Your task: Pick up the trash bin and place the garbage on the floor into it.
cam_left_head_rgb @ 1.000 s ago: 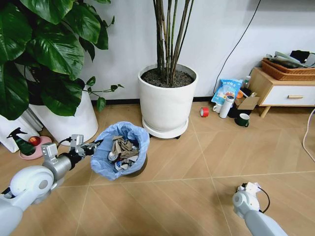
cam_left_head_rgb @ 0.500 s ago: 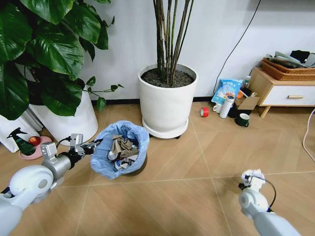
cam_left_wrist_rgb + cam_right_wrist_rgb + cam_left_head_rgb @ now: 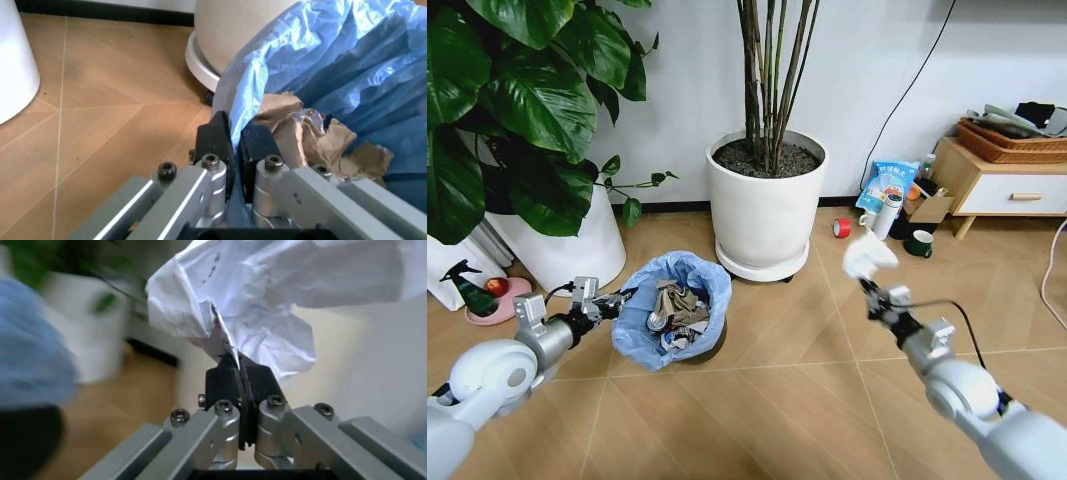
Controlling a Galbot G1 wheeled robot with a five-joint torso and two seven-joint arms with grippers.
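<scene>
Left gripper: left gripper [image 3: 235, 142] is pinched tight on the left rim of the trash bin [image 3: 672, 312], one finger outside the wall, one inside against the blue liner
Right gripper: right gripper [image 3: 237, 371] is up in the air over open floor, to the right of the bin, fingers clamped on a crumpled white tissue [image 3: 868, 255]
Bin position: out on the floor [image 3: 807, 400] in front of the big white plant pot [image 3: 766, 205], tipped toward the camera, well apart from the tissue
Bin contents: already stuffed with crumpled brown paper [image 3: 313, 137] and other scraps, mouth wide open
Tissue handling: looks feather-light, soft and floppy; it is held by a thin fold at its lower edge, so most of it billows free above the fingers and could tear or slip out
Bin handling: light and stiff by the look of it, but the plastic liner is slick, so that rim pinch may creep
Best hold: on the bin, the hard rim with liner trapped between the pads, as now; on the tissue, deeper into the wad would be safer
Surface: tan herringbone tiles, smooth and flat, nothing to snag
Room: leafy plant [image 3: 517, 100] in a second white pot at left, low cabinet [image 3: 1007, 185] at right with a cup, red tape and bottle beside it, white wall behind
</scene>
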